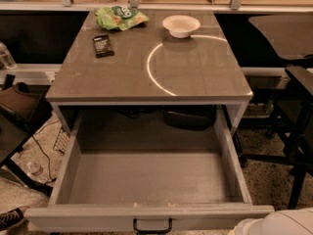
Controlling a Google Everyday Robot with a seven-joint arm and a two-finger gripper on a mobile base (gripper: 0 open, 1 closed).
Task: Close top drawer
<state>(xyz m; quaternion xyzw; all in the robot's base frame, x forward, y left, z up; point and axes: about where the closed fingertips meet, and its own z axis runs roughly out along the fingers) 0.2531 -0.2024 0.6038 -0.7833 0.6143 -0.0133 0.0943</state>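
The top drawer (146, 173) is pulled far out toward me from under the grey table top (195, 77). Its grey interior is open to view, with dark things at the back. Its flat front runs along the bottom of the view, with a small dark bar handle (152, 226) at its middle. A white rounded part of the robot (276, 224) shows at the bottom right corner. The gripper itself is out of view.
On the table top lie a white bowl (181, 25), a green snack bag (121, 17) and a small dark packet (102, 45). Dark chairs (293, 106) stand to the right. A dark seat (19, 116) and floor clutter sit to the left.
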